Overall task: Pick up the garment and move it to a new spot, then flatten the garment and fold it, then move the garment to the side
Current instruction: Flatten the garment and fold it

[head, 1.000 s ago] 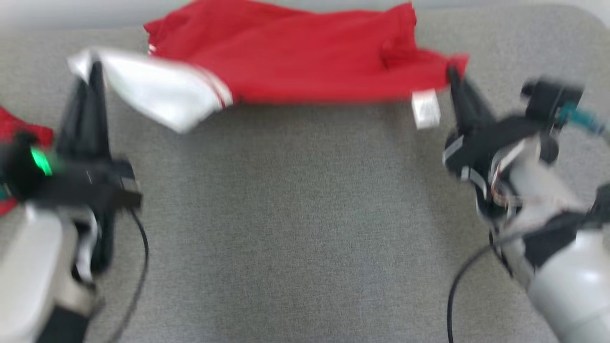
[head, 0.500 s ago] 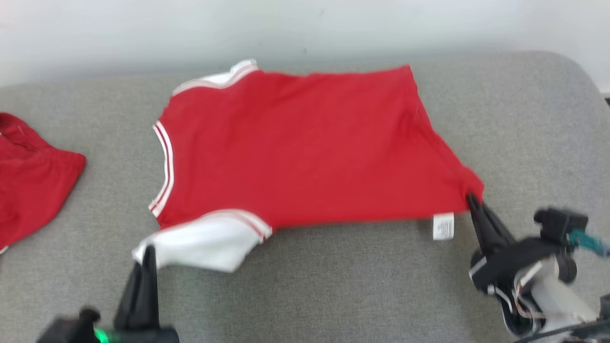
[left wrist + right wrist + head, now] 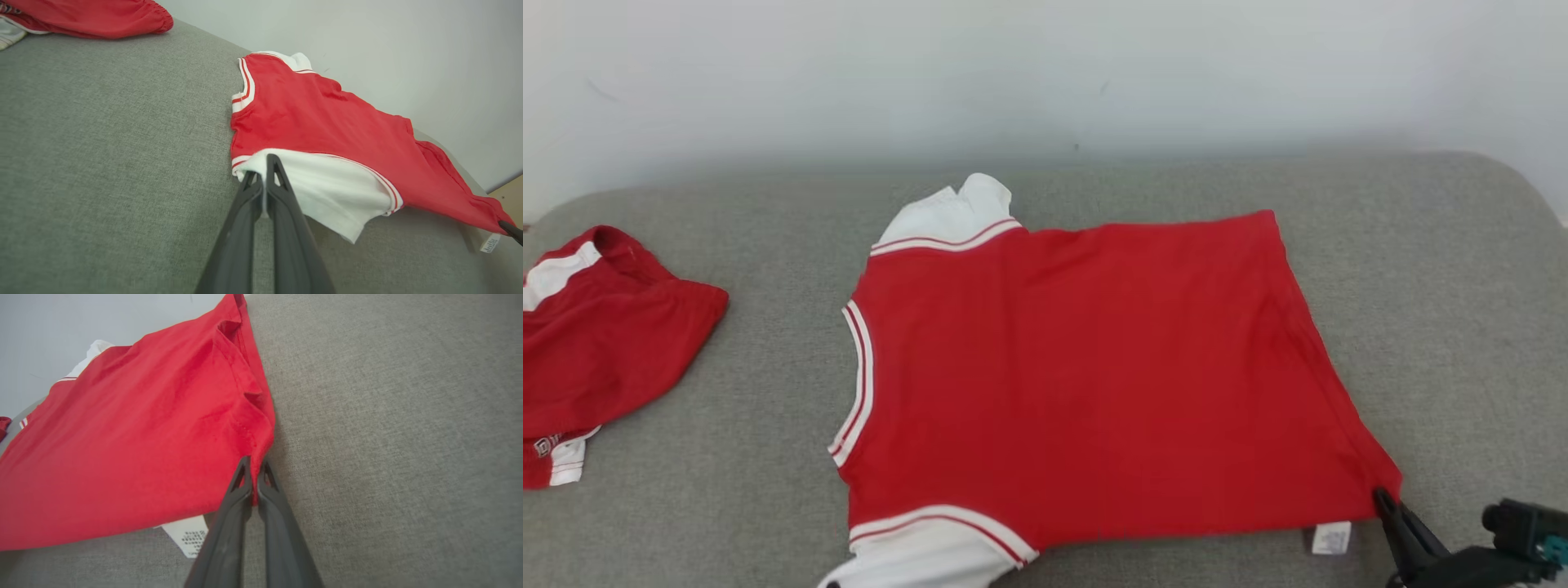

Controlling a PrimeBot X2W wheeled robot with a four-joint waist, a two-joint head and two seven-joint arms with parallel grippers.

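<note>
**A:** In the head view, where is the garment?

**B:** The red cotton shirt (image 3: 1094, 376) lies spread on the grey fabric-covered worktop (image 3: 727, 506), with the neckline to the left and the hem to the right. The right hand (image 3: 1382, 496) pinches its near right corner, just beside a small white label (image 3: 1330, 539). A second red garment (image 3: 605, 343) lies crumpled at the far left, well apart.

**A:** And what has just changed?

**B:** One second ago the shirt hung stretched between both hands, above the worktop. Now almost all of it rests on the surface. The camera has also tilted up, so the shift of the whole picture is not a move of the shirt.

**A:** The left wrist view?

**B:** The left hand (image 3: 263, 171) is closed on the edge of the near white sleeve (image 3: 327, 192). This sleeve seems a little raised and bent, so it is not flat yet.

**A:** The right wrist view?

**B:** There the two fingers grip the red hem corner tightly. The side edge above them has some small pleats.

**A:** What does it mean for the task?

**B:** I judge that the carrying to a new spot is finished and the flattening is nearly done. The next move calls for letting go of both corners gently. If a hand pulls away while closed, the cloth can wrinkle again.
</note>
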